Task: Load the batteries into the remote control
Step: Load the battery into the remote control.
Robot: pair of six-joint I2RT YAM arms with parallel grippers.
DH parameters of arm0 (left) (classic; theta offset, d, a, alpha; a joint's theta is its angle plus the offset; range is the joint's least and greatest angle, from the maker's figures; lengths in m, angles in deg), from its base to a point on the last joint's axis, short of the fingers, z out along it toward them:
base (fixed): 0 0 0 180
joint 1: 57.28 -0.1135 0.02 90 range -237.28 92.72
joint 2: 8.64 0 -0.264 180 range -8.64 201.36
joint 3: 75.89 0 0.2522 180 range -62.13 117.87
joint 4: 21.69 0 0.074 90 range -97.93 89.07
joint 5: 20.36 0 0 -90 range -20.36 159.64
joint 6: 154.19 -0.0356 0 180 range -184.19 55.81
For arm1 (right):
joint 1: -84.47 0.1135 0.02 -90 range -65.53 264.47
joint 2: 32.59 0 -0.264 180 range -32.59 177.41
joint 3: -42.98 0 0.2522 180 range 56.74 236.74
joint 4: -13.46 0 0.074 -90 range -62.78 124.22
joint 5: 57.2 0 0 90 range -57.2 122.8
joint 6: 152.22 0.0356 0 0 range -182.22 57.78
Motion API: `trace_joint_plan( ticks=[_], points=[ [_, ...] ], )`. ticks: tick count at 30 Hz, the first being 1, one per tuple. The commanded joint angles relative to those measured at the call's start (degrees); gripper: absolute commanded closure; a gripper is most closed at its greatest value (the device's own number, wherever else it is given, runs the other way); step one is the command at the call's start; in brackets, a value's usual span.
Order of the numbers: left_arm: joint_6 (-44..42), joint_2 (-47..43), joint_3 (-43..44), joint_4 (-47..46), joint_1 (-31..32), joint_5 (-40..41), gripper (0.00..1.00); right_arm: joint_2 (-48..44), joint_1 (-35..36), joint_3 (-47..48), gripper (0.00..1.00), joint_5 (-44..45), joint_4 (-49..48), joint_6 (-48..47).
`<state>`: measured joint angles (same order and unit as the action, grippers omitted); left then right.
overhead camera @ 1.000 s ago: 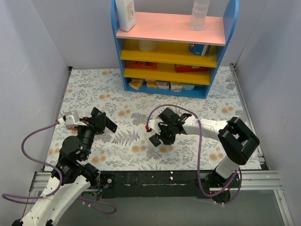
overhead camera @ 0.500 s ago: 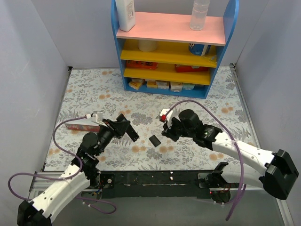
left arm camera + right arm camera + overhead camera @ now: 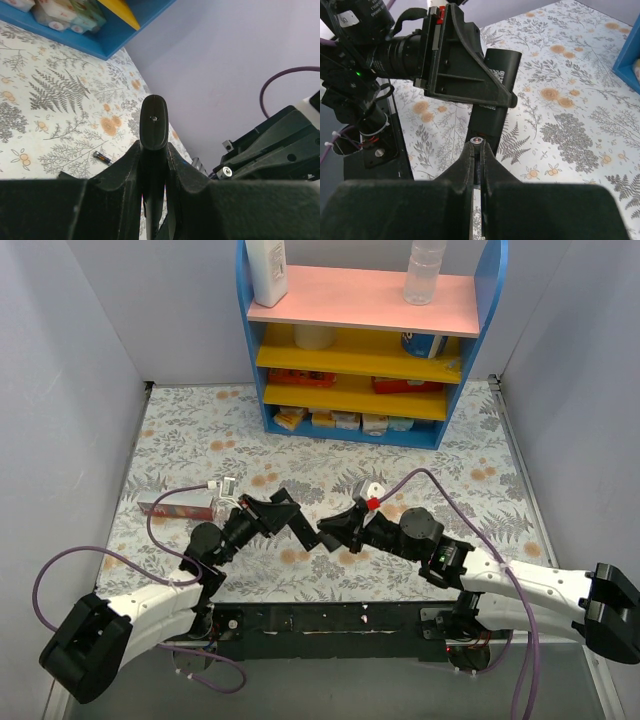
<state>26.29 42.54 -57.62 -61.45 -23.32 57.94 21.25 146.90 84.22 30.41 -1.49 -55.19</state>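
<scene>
My left gripper [image 3: 288, 518] is shut on the black remote control [image 3: 311, 535] and holds it above the table's middle. In the left wrist view the remote [image 3: 153, 122] sticks up between the fingers of the left gripper [image 3: 153, 148]. My right gripper [image 3: 477, 148] is shut on a slim battery [image 3: 477, 141], whose metal end sits just at the near end of the remote [image 3: 493, 97]. In the top view the right gripper [image 3: 336, 530] meets the remote's tip. A second battery [image 3: 102, 158] lies on the floral cloth below.
A blue and yellow shelf unit [image 3: 370, 340] with boxes and bottles stands at the back. A long red and white box lies at the left. Grey walls close in both sides. The left arm's camera and cables [image 3: 365, 45] are close in front of the right gripper.
Both arms have swung in to the table's middle, so the two grippers now meet. The small black square piece on the cloth is now partly covered by them.
</scene>
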Motion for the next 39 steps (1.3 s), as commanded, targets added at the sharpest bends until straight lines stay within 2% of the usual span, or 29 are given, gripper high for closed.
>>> trace_joint_plan(
  ticks=[1, 5, 14, 24, 39],
  points=[
    [5.2, 1.4, -1.2, -10.1, 0.9, -1.3, 1.00, 2.3, 3.8, -1.1, 0.99, 7.0, -13.9, 1.9],
    [5.5, -0.5, -1.3, -8.3, 1.4, 0.2, 1.00, 4.3, 6.9, -1.6, 0.99, 11.3, -17.5, 0.9],
    [6.1, -4.4, -1.6, -5.6, 1.8, 1.5, 1.00, 8.0, 8.7, -0.2, 0.99, 12.9, -17.2, 2.2],
    [6.2, -3.9, -1.8, -6.2, 2.0, 1.9, 1.00, 10.9, 9.8, 1.2, 0.99, 12.9, -16.4, 4.0],
    [6.7, -3.8, -1.5, -8.4, 2.0, 1.7, 1.00, 13.8, 10.2, 0.1, 0.99, 19.1, -15.4, 4.3]
  ],
)
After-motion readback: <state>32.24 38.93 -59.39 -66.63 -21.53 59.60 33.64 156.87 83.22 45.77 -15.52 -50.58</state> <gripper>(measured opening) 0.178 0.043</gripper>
